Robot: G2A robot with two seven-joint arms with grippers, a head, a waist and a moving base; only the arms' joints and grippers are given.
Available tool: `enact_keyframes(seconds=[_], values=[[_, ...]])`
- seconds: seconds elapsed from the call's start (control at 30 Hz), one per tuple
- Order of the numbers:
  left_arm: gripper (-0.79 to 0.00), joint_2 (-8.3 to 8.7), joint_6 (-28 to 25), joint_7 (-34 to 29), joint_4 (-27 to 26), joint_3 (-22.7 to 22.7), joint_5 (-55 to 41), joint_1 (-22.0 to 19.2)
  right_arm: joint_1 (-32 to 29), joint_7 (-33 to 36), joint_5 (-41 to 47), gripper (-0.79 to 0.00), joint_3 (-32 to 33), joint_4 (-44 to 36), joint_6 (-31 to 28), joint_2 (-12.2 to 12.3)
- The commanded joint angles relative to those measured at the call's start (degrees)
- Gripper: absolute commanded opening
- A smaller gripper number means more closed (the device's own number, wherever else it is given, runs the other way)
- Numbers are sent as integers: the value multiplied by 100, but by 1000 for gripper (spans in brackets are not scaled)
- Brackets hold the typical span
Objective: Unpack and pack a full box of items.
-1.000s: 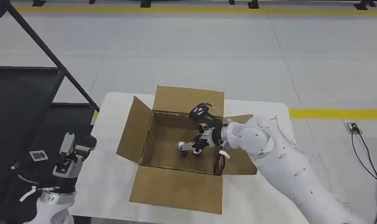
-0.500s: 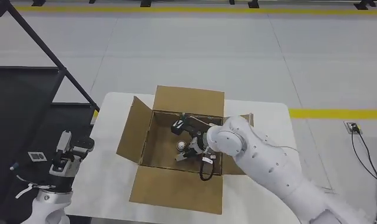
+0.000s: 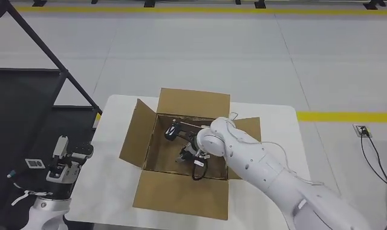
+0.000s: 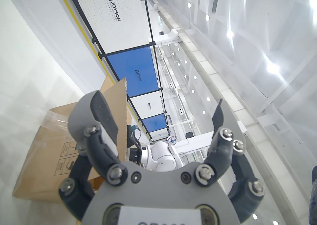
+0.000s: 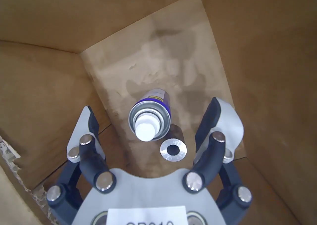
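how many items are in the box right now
2. A spray can stands upright on the box floor; a silver metal piece with a centre hole stands right beside it. Part of the floor is out of sight, so more may be hidden.

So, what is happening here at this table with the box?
The right gripper is down inside the open cardboard box. It hangs open, holding nothing, right above a spray can that stands upright on the box floor. A small metal ring sits beside the can. The left gripper is open and empty, off to the side of the table, away from the box.
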Motion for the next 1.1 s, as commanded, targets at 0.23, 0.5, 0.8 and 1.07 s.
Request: enact_keyframes(seconds=[0.23, 0.5, 0.8, 1.07], values=[[0, 0, 0, 0, 0, 0, 0, 0, 192, 340, 33, -785, -157, 702, -253, -400], [0, 0, 0, 0, 0, 0, 0, 0, 376, -20, -36, -785, -5, 890, -543, -496], [0, 0, 0, 0, 0, 0, 0, 0, 181, -449, -595, -785, 704, -438, -457, 92], [0, 0, 0, 0, 0, 0, 0, 0, -1470, -223, -1728, -785, 2389, -3519, 470, 1085]])
